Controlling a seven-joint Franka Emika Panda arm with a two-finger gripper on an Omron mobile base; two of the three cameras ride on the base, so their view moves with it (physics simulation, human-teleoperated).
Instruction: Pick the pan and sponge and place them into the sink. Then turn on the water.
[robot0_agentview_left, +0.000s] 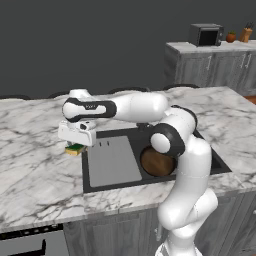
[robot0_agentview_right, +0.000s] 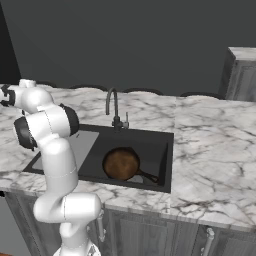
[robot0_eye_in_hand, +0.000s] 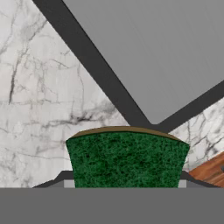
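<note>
The sponge (robot0_agentview_left: 74, 148) hangs under the gripper (robot0_agentview_left: 76, 145), over the counter (robot0_agentview_left: 35, 165) just off the sink's (robot0_agentview_left: 111, 185) left edge, beside the drainboard (robot0_agentview_left: 112, 161). In the hand view it sits between the jaws, which stand partly apart and look clamped on it. To the right, the pan (robot0_agentview_left: 156, 162) already lies in the basin. Left to do, judging by this: drop the sponge in, then work the faucet (robot0_agentview_right: 112, 106); no water runs yet.
</note>
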